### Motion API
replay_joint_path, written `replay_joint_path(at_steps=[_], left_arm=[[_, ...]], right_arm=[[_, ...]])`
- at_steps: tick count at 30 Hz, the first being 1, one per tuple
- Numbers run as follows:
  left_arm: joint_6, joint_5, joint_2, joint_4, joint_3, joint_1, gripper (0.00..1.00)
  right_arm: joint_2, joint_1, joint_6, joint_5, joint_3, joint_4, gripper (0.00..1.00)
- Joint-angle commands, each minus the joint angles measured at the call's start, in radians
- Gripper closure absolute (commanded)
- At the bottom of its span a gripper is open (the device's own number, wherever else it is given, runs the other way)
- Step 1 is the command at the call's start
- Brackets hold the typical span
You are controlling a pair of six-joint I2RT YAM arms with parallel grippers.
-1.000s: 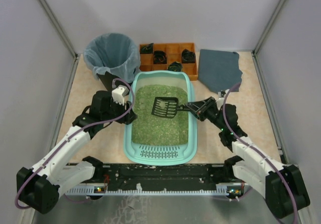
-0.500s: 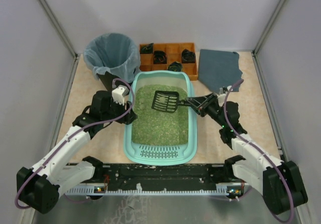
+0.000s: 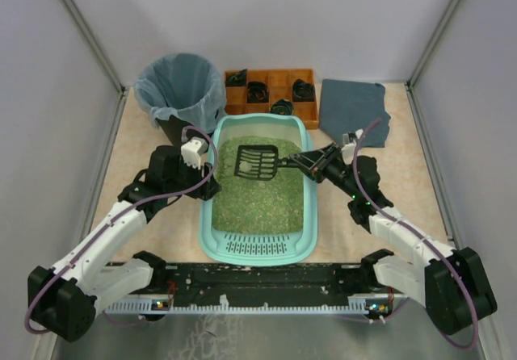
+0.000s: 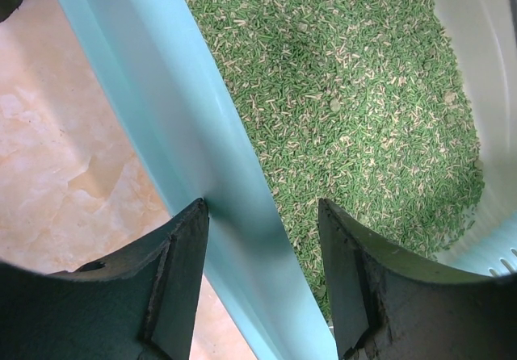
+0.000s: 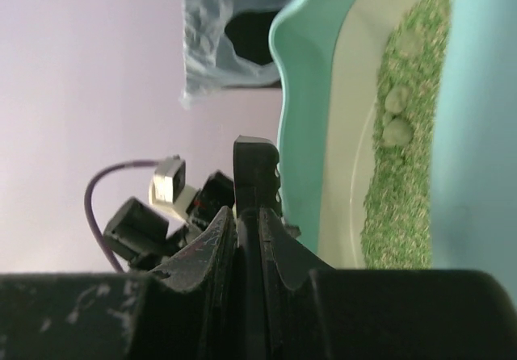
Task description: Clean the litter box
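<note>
The light-teal litter box (image 3: 212, 215) lies in the middle of the table, filled with green litter (image 3: 258, 194). My left gripper (image 3: 210, 184) straddles the box's left rim (image 4: 234, 215), one finger on each side, part open. My right gripper (image 3: 307, 163) reaches over the right rim, shut on the handle of a black slotted scoop (image 3: 256, 164) held over the far half of the litter. In the right wrist view the scoop's handle (image 5: 257, 166) is pinched between the fingers (image 5: 216, 243), and two pale clumps (image 5: 396, 116) sit on the litter near the far wall.
A black bin with a clear bag (image 3: 179, 85) stands at the back left, just beyond the box. Behind the box is an orange compartmented tray (image 3: 271, 94) with dark items. A blue-grey cloth (image 3: 351, 111) lies at the back right. Walls enclose both sides.
My right gripper has carried the scoop left and toward the far end of the box. The left arm and the litter box have stayed put.
</note>
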Motion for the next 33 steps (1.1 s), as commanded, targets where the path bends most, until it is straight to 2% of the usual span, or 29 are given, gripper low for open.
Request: replay_joint_path(at_steps=[1, 4, 12, 18, 22, 33], left_arm=[[-0.005, 0.037, -0.003, 0.010, 0.008, -0.016, 0.38], [-0.002, 0.036, -0.010, 0.026, -0.002, -0.016, 0.37], [-0.004, 0.039, -0.009, 0.017, 0.004, -0.017, 0.37], [-0.003, 0.040, 0.000, 0.010, 0.009, -0.016, 0.37], [-0.001, 0.035, -0.006, 0.012, 0.007, -0.016, 0.37], [-0.004, 0.013, -0.023, 0.012, 0.006, -0.015, 0.37]], right_arm=[[-0.046, -0.019, 0.010, 0.081, -0.001, 0.019, 1.00], [0.017, 0.040, -0.059, 0.038, 0.103, -0.014, 1.00], [-0.007, 0.037, -0.018, 0.089, 0.067, -0.015, 1.00], [-0.025, 0.038, -0.039, 0.140, 0.120, -0.154, 1.00], [-0.016, 0.038, -0.031, 0.172, 0.143, -0.172, 1.00], [0.172, 0.055, -0.075, 0.223, 0.457, -0.275, 1.00]])
